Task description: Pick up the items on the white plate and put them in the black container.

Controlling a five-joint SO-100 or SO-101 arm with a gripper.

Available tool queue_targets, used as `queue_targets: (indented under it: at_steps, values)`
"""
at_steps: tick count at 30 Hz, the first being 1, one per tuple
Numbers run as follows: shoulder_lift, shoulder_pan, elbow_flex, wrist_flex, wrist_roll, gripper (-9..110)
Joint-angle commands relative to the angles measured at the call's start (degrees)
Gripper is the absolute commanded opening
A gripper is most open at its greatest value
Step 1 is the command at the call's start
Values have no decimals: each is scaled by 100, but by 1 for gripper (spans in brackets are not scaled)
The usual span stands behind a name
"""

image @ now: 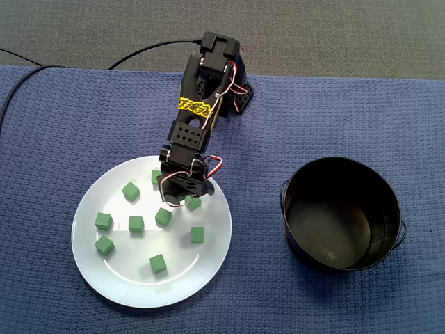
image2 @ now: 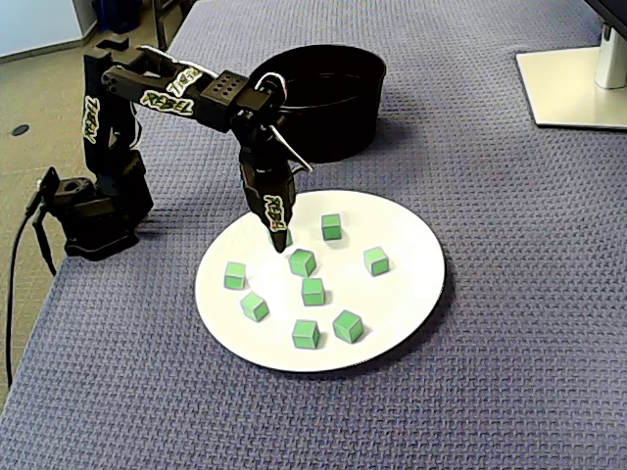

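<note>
First, a fixed view from above: gripper [image: 175, 198] hangs over the plate's [image: 125, 282] upper part, green cubes [image: 136, 224] scattered around it; container [image: 334, 226] stands well right. Jaw state I cannot tell. Next, a fixed view from the side: fingers [image2: 275, 211] point down beside a cube by the plate's far-left rim, container behind.

The black arm [image: 193, 132] bears yellow lettering [image: 195, 106] (plus red-white wires [image: 235, 85])
</note>
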Motion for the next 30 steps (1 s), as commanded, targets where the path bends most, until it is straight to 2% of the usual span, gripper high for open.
queue_targets:
  at_steps: [1, 14, 17, 20, 24, 30]
  values:
    - [18, -167, -193, -105, 132, 19]
    - [-53, -334, 18, -114, 387, 0]
    - [79, -360, 105, -79, 554, 0]
    - [492, -431, -185, 861, 879, 0]
    - [1441, -536, -932, 1951, 1881, 0]
    - [3006, -1230, -1951, 1389, 5247, 0]
